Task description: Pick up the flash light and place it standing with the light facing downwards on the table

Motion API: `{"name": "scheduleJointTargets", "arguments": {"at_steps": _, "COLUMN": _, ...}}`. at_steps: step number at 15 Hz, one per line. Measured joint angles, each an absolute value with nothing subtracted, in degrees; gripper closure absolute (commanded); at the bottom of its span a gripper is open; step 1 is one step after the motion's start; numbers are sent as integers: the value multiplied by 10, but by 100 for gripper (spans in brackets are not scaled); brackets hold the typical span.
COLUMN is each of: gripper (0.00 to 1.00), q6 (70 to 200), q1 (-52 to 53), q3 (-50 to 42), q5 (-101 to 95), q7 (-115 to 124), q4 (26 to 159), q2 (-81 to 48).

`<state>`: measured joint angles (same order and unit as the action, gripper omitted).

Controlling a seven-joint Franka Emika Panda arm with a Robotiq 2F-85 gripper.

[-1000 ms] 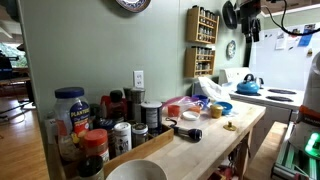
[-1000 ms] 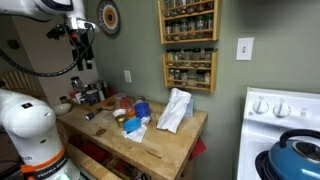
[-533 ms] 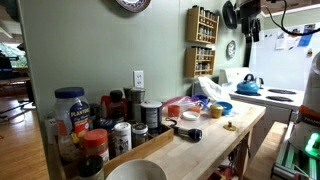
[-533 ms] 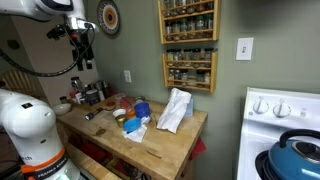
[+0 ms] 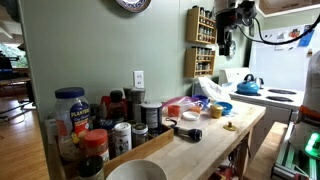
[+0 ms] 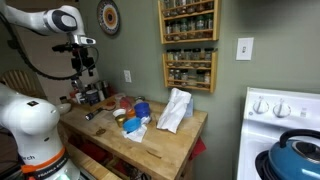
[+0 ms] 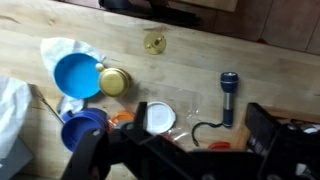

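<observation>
Hovering high above the table (image 7: 60, 20), gripper (image 5: 228, 52) w/ jaws apart & empty, flash light (image 7: 229, 97) lying flat on the wood, untouched, so grab, flip & stand-up are all left, imo.

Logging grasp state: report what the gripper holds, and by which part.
Nothing is held. The gripper hangs high above the table, jaws apart and empty; the flash light lies on its side on the wood, untouched.

A gold cup (image 7: 114, 81) sits beside the blue bowl (image 7: 77, 75); a white lid (image 7: 157, 117) lies near it. A blue cup (image 7: 83, 128) is close too.
</observation>
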<state>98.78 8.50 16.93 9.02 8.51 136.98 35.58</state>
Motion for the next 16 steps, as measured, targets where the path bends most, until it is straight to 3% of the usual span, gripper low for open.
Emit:
{"name": "scheduleJointTargets", "arguments": {"at_steps": 5, "gripper": 0, "q6": 1113, "q1": 152, "q3": 204, "q5": 127, "q7": 66, "q4": 1365, "q2": 229}}
{"name": "scheduleJointTargets", "arguments": {"at_steps": 16, "gripper": 0, "q6": 1134, "q1": 178, "q3": 218, "q5": 115, "q7": 46, "q4": 1354, "q2": 130}}
